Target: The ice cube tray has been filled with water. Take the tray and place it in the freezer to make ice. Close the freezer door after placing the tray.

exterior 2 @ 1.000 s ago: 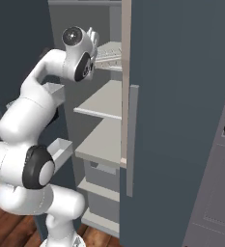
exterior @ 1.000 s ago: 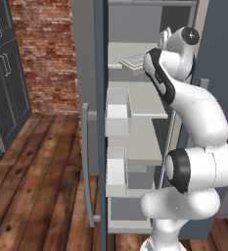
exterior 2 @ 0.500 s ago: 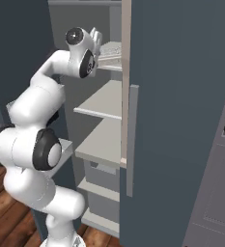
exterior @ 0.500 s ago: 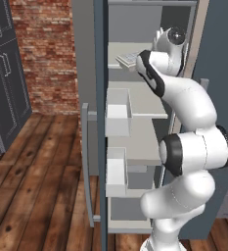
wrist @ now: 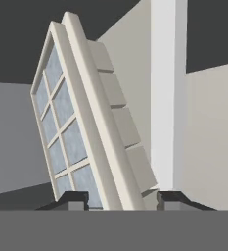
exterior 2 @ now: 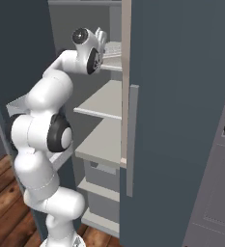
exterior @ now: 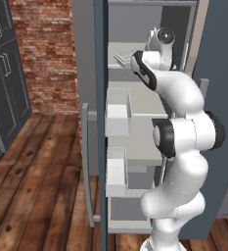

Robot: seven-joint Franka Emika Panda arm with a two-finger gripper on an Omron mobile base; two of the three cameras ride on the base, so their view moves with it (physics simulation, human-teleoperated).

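Freezer (exterior: 135,105) shelf, ice cube tray (wrist: 81,132) lengthwise inward

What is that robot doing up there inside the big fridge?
The white robot arm is reaching into the open freezer, up at a high shelf. Its end effector is shut on the ice cube tray, which is tilted in the hand view. The freezer door stands open and needs closing afterwards.
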